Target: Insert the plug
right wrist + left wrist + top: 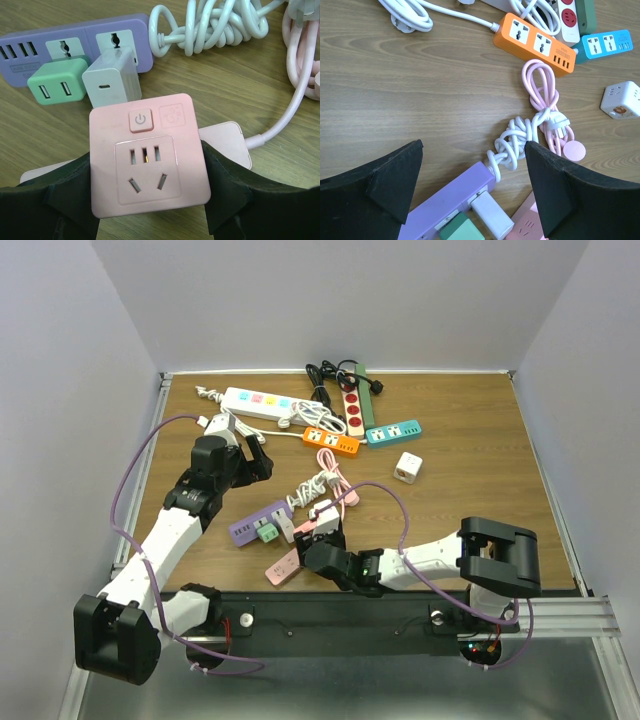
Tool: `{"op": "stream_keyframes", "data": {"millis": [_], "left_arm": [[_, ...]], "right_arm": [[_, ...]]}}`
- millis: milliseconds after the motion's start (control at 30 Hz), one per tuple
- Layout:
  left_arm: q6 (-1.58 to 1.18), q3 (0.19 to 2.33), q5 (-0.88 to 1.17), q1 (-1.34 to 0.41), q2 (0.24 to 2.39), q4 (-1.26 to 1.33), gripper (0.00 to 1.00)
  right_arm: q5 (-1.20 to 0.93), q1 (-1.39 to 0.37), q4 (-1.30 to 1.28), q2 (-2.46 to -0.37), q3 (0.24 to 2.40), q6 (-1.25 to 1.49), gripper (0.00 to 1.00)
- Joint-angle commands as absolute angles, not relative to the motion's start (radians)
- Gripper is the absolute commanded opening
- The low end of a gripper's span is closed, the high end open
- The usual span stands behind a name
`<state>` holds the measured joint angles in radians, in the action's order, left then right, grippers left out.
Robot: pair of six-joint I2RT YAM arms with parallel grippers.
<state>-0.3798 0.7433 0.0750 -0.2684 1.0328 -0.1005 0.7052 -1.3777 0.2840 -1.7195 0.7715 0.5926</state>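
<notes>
My right gripper point(147, 155) is shut on a pink square plug adapter point(150, 125), one finger pressed against each side. Its face shows a power button and a socket, and its prongs are hidden underneath. It hovers over a flat pale pink power strip point(227, 140) near the table's front edge point(283, 568). Just beyond lies a purple power strip point(75, 37) with a green adapter point(57, 80) and a white adapter point(111, 75) plugged in. My left gripper point(474, 145) is open above the purple strip's point(450, 197) cord end, holding nothing.
A knotted white cord point(310, 487) and a coiled pink cord point(335, 475) lie mid-table. Behind them are an orange strip point(330, 441), a teal strip point(393, 432), a white strip point(257, 403), another with red sockets, a green strip point(355, 400) and a white cube socket point(407, 467).
</notes>
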Motion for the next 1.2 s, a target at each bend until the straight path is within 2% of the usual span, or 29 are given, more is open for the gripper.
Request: {"op": "stream_keyframes", "data": {"millis": [0,433,567,700,1000,1167], "left_arm": [[-0.382,0.729,0.078,-0.273,1.032,-0.058,0.94],[-0.364,0.739,0.068,-0.272,1.063,-0.06,0.94],[-0.364,0.739,0.071,-0.273,1.063,-0.06,0.94],[-0.362,0.739,0.074,-0.273,1.057,-0.06,0.94],[-0.357,0.735,0.077,-0.273,1.046,-0.06,0.94],[-0.359,0.738,0.083,-0.272,1.049,-0.054,0.94]], "right_arm": [[0.156,-1.459,-0.121,-1.905,0.655,0.838,0.0],[0.101,-1.46,-0.086,-1.801,0.587,0.887,0.0],[0.109,-1.459,-0.098,-1.841,0.635,0.867,0.01],[0.147,-1.462,-0.248,-1.925,0.767,0.862,0.0],[0.104,-1.505,-0.261,-1.921,0.739,0.957,0.01],[0.071,-1.506,-0.233,-1.959,0.798,0.927,0.0]]}}
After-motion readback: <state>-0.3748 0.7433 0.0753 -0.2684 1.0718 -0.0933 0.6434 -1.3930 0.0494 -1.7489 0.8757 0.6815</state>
